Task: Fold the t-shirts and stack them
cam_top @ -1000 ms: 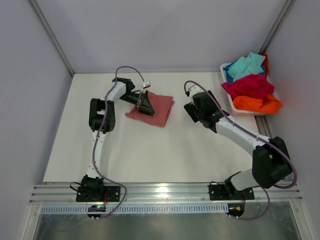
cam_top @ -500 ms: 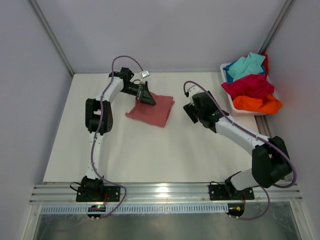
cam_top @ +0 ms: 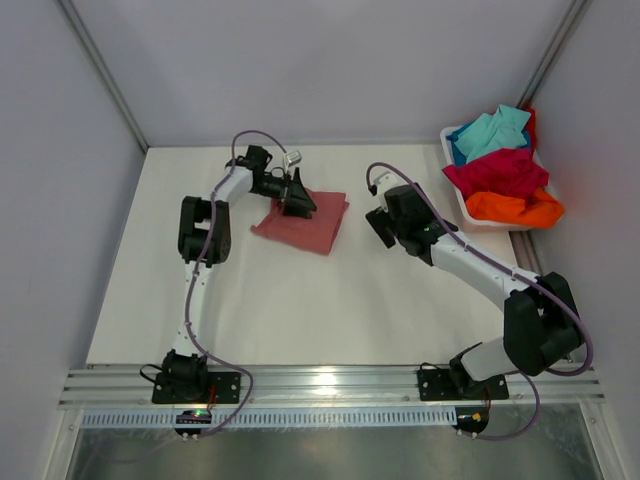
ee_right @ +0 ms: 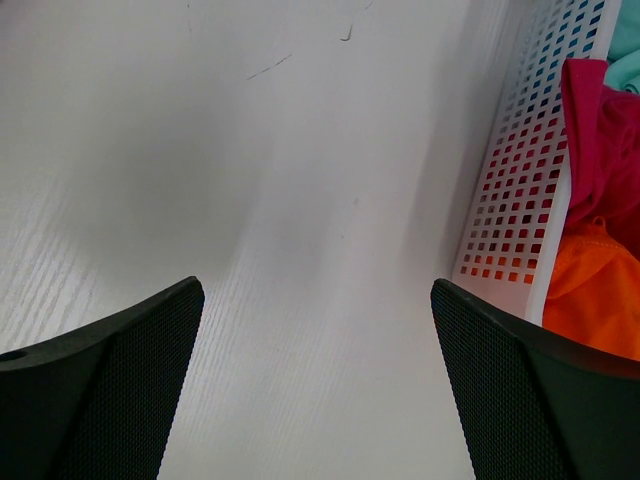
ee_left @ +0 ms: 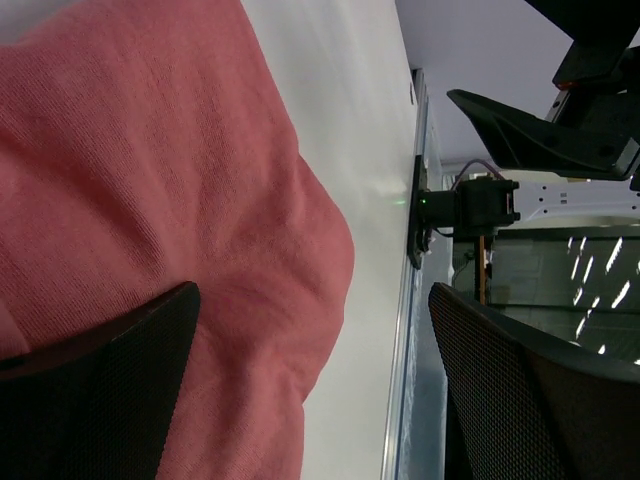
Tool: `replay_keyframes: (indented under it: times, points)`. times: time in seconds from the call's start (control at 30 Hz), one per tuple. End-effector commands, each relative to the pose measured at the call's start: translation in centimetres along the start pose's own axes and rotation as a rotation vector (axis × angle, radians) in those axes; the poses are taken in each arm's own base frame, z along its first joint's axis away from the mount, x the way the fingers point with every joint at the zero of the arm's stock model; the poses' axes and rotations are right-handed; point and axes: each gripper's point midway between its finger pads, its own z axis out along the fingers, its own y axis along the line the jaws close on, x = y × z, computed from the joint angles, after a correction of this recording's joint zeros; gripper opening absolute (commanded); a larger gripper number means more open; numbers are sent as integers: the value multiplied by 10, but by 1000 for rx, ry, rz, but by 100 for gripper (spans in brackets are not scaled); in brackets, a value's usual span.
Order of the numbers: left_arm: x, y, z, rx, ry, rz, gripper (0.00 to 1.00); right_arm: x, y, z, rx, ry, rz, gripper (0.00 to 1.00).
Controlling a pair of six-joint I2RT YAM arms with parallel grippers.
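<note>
No legible txt, labels or nos. on anything.

Top view bright, even, diffuse light. Glare spot on near rail (cam_top: pixel 325 378), red cast on right wall (cam_top: pixel 592 150). Wrist views sharp: salmon-pink t-shirt (ee_left: pixel 150 200) weave, table (ee_right: pixel 300 250) grain, soft shadow at left.

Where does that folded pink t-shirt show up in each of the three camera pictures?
Top external: the salmon-pink t-shirt lies folded left of centre on the white table, beneath the left gripper.
Left wrist: it fills the left half of the picture.
Right wrist: not in it.
Shared landmark: the white table, seen in all three.
</note>
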Motion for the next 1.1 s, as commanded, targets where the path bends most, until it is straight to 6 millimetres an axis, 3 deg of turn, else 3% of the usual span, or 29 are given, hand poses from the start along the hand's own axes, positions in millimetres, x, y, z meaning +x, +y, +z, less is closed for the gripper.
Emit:
replay_keyframes:
  times: [0.0, 0.13, 0.23, 0.37, 0.4, 0.47, 0.5, 0.6, 0.73, 0.77, 0.87, 0.9, 1.0, 1.07]
  points:
    - [5, 6, 2, -22, 10, -12, 99, -14, 0, -3, -17, -38, 20, 99]
    - [17, 12, 1, -66, 43, 2, 99, -13, 2, -3, -28, -38, 18, 99]
    - [23, 3, -2, -128, 85, 64, 99, -12, 4, -3, -38, -36, 20, 99]
    - [16, -45, -8, -152, 108, 178, 99, -11, 7, -2, -50, -35, 18, 99]
    - [12, -68, -10, -158, 105, 223, 99, -11, 7, -2, -51, -37, 20, 99]
    - [10, -87, -13, -182, 106, 258, 99, -11, 8, -2, -54, -39, 20, 99]
    - [9, -107, -15, -187, 100, 292, 99, -10, 9, -2, -60, -39, 17, 99]
    - [17, -135, -17, -187, 102, 323, 99, -9, 11, -2, -67, -37, 17, 99]
    - [31, -135, -27, -303, 126, 318, 99, -7, 15, -2, -87, -34, 13, 99]
    - [32, -122, -34, -404, 139, 335, 99, -7, 17, -1, -96, -35, 11, 99]
    - [43, -105, -49, -611, 146, 371, 99, -7, 16, -2, -95, -35, 13, 99]
    - [31, -91, -62, -758, 115, 421, 99, -8, 13, -2, -83, -40, 17, 99]
    - [32, -92, -74, -927, 90, 487, 99, -13, -1, -3, -6, -52, 36, 99]
    - [32, -104, -74, -931, 60, 490, 99, -17, -12, -3, 61, -68, 59, 99]
